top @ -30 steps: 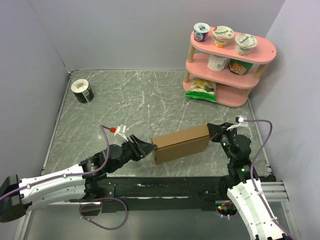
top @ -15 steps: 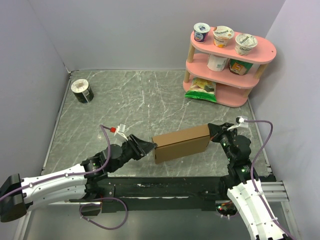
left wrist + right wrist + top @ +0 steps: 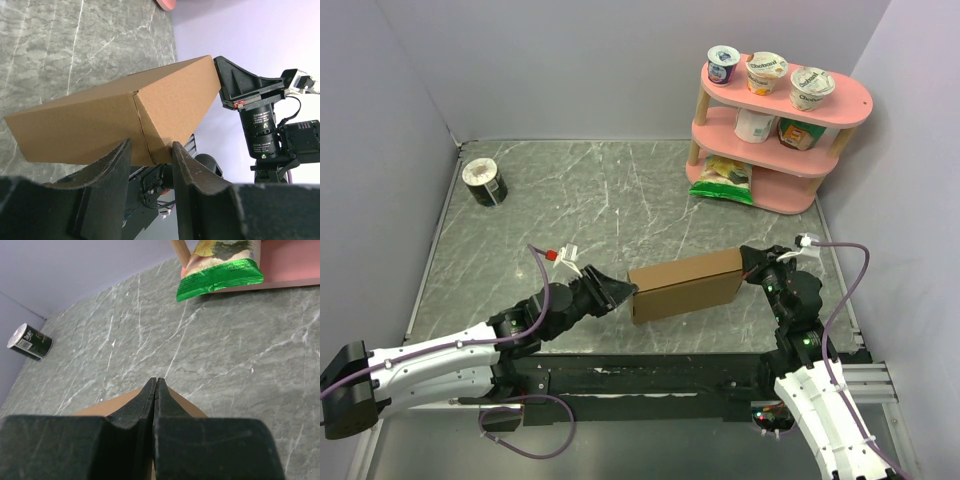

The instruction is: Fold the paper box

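paper box (image 3: 685, 285) was sitting at the near right of the table (image 3: 600, 200), caught between the two arms and well clear of the pink shelf (image 3: 855, 100) at the back. it was in its shallow closed shape. whether it rested flat on the table or hung just above it, i couldn't tell.

left pincer (image 3: 625, 292) was at the box's left end. in the wrist view its jaws stood apart, straddling the lower corner where a seam ran up the cardboard (image 3: 100, 120). whether the fingers (image 3: 117, 165) were actually biting the cardboard couldn't be told. right pincer (image 3: 748, 258) was closed tight with nothing between its tips, and they were nosed up against the box's right end.

handling, by my read: plain brown cardboard, hollow, so light, and it should shift at a nudge. the panels looked stiff enough to hold their shape, but the walls would probably dent or buckle under a hard squeeze in the middle. the matte surface ought to give the pads decent friction. the best hold looked to be at the ends, near a corner or a folded edge where the board is braced, rather than across the wide face.

orientation: in the overhead view the long axis ran left to right, a little skewed, with the right end farther from the arm bases than the left. a long side wall was up, a broad face faced the bases, and one short end faced each pincer.
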Available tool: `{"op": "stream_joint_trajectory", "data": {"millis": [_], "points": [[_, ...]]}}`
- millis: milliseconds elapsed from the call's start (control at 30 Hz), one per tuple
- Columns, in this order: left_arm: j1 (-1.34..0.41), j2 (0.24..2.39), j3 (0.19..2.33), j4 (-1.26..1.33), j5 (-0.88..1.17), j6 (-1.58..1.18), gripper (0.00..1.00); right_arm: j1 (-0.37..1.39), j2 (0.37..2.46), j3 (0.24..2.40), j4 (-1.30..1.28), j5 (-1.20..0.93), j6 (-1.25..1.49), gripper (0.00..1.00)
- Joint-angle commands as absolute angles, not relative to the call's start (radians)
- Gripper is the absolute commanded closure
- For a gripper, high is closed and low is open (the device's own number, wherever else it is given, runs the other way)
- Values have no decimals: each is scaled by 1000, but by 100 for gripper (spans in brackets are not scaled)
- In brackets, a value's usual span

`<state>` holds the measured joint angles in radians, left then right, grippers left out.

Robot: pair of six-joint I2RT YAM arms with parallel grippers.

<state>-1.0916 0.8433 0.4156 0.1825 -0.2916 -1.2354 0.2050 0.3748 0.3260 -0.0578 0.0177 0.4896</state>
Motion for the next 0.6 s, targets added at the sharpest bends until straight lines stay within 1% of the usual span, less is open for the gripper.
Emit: {"op": "stream_joint_trajectory", "data": {"millis": [0, 200, 367, 567], "points": [[-1098, 926, 327, -84, -207, -1215, 70, 230, 393, 265, -296, -21, 483, 100], [-1098, 963, 291, -75, -176, -1232, 74, 233, 393, 264, -296, -14, 486, 100], [-1097, 1002, 308, -110, -170, -1221, 77, 236, 394, 265, -298, -8, 488, 100], [-1098, 1051, 393, -259, -202, -1187, 77, 242, 390, 265, -299, -2, 488, 100]]}}
